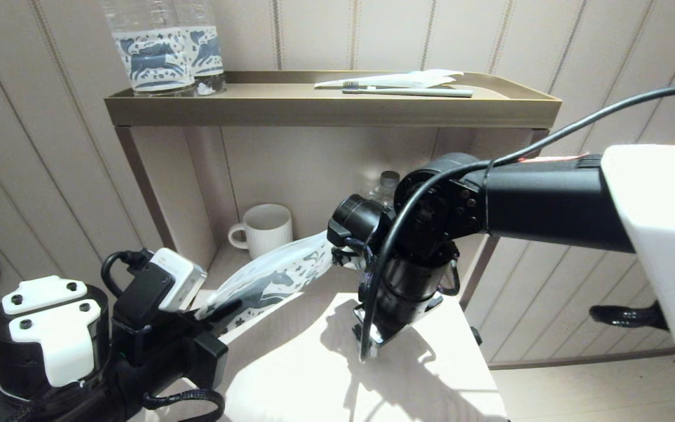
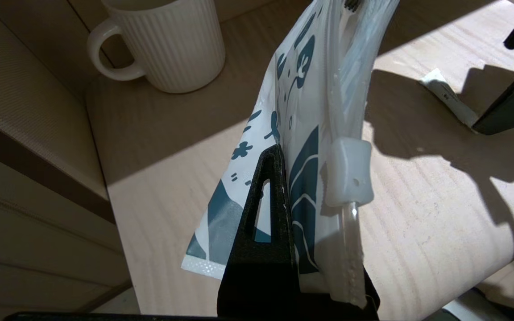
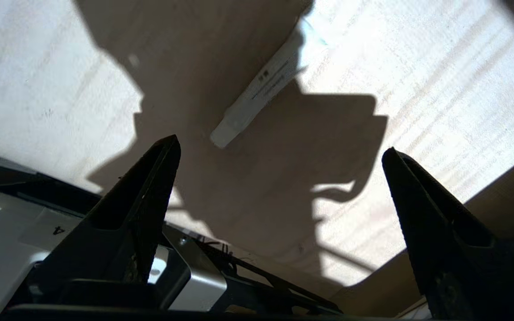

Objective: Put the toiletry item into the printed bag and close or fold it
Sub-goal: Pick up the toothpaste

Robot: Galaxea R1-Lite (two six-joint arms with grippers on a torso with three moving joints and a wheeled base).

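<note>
The printed bag (image 1: 273,281), white with a dark blue horse and flowers, hangs slanted above the table in front of the mug. My left gripper (image 2: 315,160) is shut on its lower end, one black finger (image 2: 268,214) pressed flat on the print. A slim white stick with a small tab (image 2: 350,171), the toothbrush as far as I can tell, runs along the bag's translucent edge, and its head is only partly in view. My right gripper (image 3: 280,145) points down at the table just right of the bag, open and holding nothing.
A small white printed tube lies on the table under the right gripper. A white ribbed mug (image 1: 267,228) and a small bottle (image 1: 387,181) stand in the shelf niche. On the shelf top (image 1: 331,111) are two horse-label bottles (image 1: 156,53), a grey-green toothbrush (image 1: 408,91) and a wrapper (image 1: 396,79).
</note>
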